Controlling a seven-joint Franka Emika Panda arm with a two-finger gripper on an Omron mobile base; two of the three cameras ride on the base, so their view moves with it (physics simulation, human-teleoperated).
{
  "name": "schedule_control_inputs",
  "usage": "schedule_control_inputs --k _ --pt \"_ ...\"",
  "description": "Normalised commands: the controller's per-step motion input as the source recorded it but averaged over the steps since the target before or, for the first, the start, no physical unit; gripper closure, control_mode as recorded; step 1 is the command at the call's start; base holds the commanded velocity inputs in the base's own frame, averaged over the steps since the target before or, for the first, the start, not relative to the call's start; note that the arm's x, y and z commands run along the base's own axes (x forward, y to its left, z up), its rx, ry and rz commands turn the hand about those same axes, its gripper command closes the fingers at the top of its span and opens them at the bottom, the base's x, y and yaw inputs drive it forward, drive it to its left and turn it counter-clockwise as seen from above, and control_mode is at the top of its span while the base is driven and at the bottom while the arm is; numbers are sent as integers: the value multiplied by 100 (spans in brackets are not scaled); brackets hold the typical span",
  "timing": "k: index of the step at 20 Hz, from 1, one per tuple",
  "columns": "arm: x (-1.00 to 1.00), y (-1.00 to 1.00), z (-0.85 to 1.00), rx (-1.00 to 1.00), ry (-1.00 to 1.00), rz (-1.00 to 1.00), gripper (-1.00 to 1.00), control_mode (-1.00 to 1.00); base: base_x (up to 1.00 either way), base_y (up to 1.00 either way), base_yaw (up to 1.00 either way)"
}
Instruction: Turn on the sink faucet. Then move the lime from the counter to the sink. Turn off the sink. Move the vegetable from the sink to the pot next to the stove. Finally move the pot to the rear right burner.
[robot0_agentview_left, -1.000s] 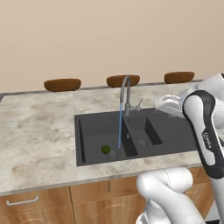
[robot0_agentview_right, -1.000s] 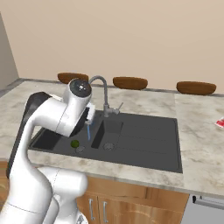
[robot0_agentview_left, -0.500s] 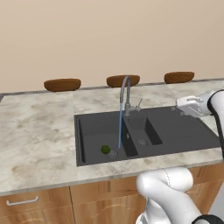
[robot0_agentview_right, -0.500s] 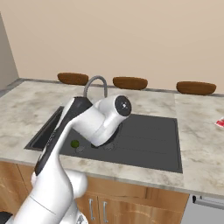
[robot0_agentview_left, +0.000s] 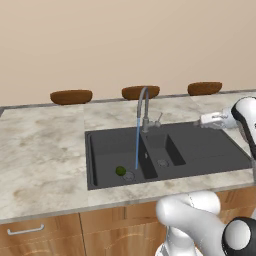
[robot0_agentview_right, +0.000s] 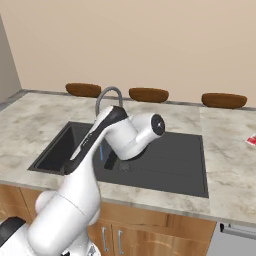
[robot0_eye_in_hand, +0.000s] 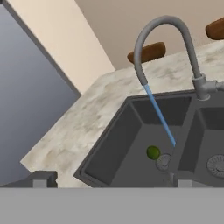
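The gripper (robot0_eye_in_hand: 109, 178) hangs empty with its jaws spread wide, the two dark fingertips (robot0_eye_in_hand: 43, 178) far apart at the bottom of the hand view. Ahead of it and below lies the sink (robot0_eye_in_hand: 113, 144), and the lime (robot0_eye_in_hand: 152, 152) rests on the floor of the larger basin, just beside the round drain (robot0_eye_in_hand: 163, 161) and clear of the basin walls. Open basin floor surrounds the lime on all sides, the nearest rim being the one closest to the gripper. The sink faucet (robot0_eye_in_hand: 166, 48) stands beyond the lime, its arched spout bending towards the larger basin, and a thin blue stream of water (robot0_eye_in_hand: 159, 114) falls from its tip to the basin floor near the drain. In the left base view one lime (robot0_agentview_left: 120, 171), one faucet (robot0_agentview_left: 144, 107), two basins and three brown stool backs behind the far edge of the counter (robot0_agentview_left: 45, 150) can be counted. The lime is round, with no long axis.
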Motion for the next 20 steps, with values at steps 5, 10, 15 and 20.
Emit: schedule_control_inputs --k 5,10,15,20 --pt "60 -7 -42 -3 -2 13 -100 -100 0 0 0" --pt "60 -14 -29 -2 0 11 -100 -100 0 0 0" --pt "45 -29 -15 0 -4 11 -100 -100 0 0 0" --pt "52 -13 -21 0 -13 9 -100 -100 0 0 0"
